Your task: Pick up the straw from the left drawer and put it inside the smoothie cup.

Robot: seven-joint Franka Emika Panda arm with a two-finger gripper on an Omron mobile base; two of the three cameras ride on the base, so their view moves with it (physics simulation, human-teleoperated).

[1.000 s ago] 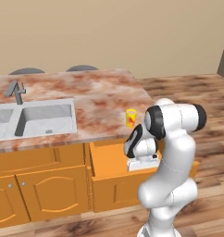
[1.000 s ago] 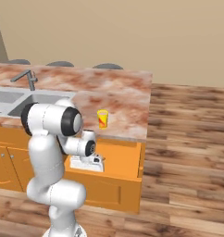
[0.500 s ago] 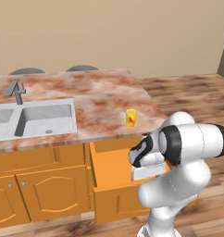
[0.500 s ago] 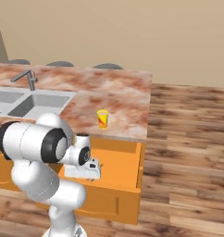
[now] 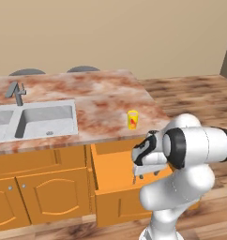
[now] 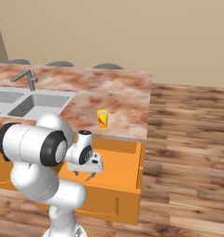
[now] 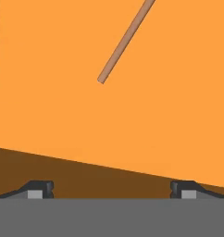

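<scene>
The left drawer (image 5: 110,164) stands pulled out from under the counter (image 5: 101,101) with its bare orange floor open from above, its walls fencing the sides, while the straw (image 7: 125,41) lies free on that floor and the smoothie cup (image 6: 102,118) stands alone near the counter's edge.

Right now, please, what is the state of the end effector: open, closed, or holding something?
End effector: open, holding nothing; it hangs over the open left drawer, with the straw lying on the drawer floor ahead of it, untouched.
</scene>
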